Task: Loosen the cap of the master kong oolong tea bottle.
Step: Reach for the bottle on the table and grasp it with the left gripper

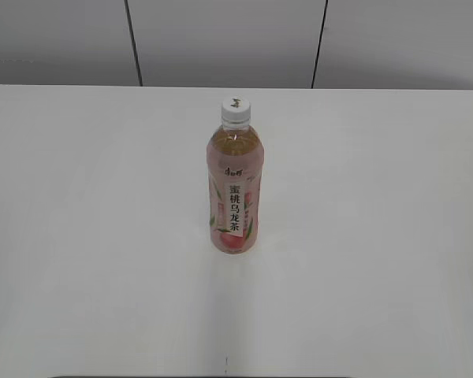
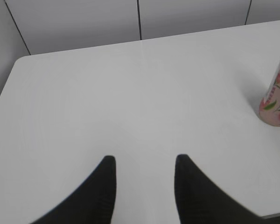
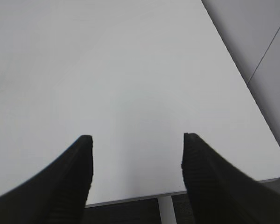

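Observation:
The master kong oolong tea bottle (image 1: 234, 189) stands upright at the middle of the white table, its pink peach label and white strip of dark characters facing me. The white cap (image 1: 236, 109) sits on its top. The bottle's lower part also shows at the right edge of the left wrist view (image 2: 276, 100). My left gripper (image 2: 144, 161) is open and empty, over bare table well left of the bottle. My right gripper (image 3: 136, 139) is open and empty near the table's front right corner. Neither gripper shows in the exterior view.
The white table (image 1: 87, 236) runs to a grey panelled wall (image 1: 221, 39) at the back. Its rounded front right corner (image 3: 277, 170) and a white leg (image 3: 167, 210) show in the right wrist view. Its far left corner (image 2: 19, 59) shows in the left wrist view.

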